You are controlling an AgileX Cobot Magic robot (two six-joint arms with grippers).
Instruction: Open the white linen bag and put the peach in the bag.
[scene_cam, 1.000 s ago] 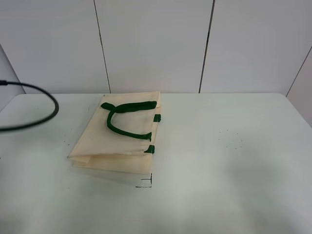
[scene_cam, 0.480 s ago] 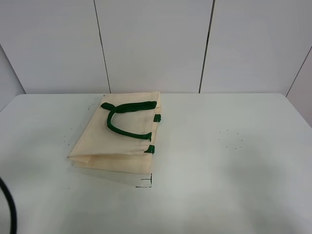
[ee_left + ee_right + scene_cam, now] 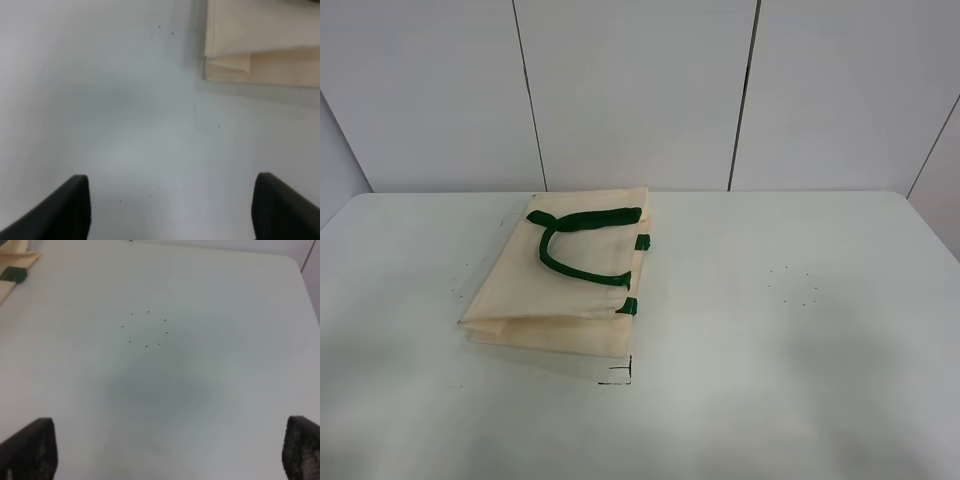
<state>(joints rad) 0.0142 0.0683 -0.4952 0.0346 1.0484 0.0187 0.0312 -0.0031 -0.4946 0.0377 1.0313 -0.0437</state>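
The white linen bag (image 3: 565, 275) lies flat and folded on the table left of centre, its dark green handles (image 3: 575, 240) resting on top. A corner of it shows in the left wrist view (image 3: 260, 45) and a green tab in the right wrist view (image 3: 12, 274). The peach is out of view in every frame. My left gripper (image 3: 170, 210) is open and empty above bare table, short of the bag's corner. My right gripper (image 3: 170, 450) is open and empty above the table's right half. Neither gripper shows in the exterior view.
The white table (image 3: 800, 330) has a small black corner mark (image 3: 620, 375) by the bag's front edge and a ring of small black dots (image 3: 795, 285), which also shows in the right wrist view (image 3: 146, 329). White wall panels stand behind.
A black cable at the left edge of the exterior view dropped from mid-left to the bottom-left corner and then left the view. The bag has not moved.
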